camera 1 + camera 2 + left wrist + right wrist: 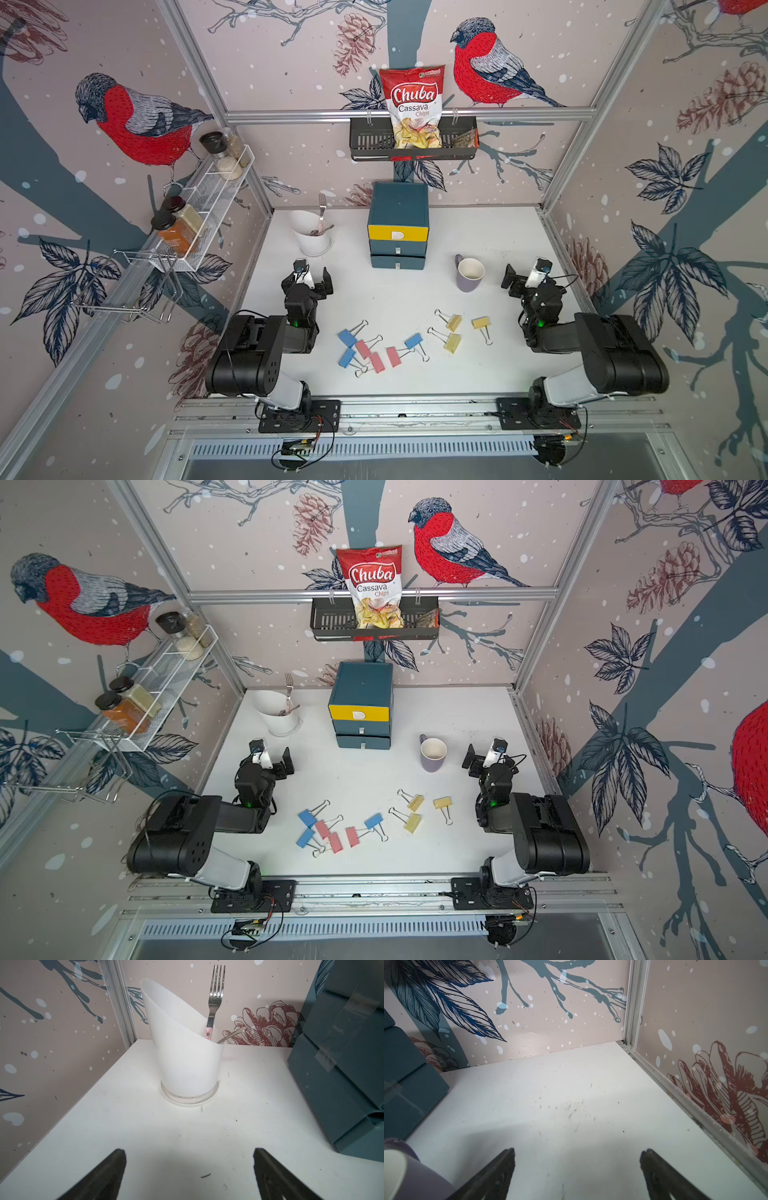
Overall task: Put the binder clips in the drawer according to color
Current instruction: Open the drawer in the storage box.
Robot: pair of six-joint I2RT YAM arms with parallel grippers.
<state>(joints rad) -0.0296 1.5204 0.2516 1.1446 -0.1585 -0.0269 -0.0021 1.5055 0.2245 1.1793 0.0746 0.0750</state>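
Binder clips [393,356] strewn loose across surface [498,232], well apart from drawer [399,208]; jaws of left gripper [189,1154] and right gripper [578,1153] spread, empty.

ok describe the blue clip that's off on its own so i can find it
From the teal drawer chest at the back of the table, come straight forward to the scattered clips. This blue clip lies between the last pink clip and the yellow clips. Unlike the other two blue clips, paired at the row's far end, it has no blue neighbour.
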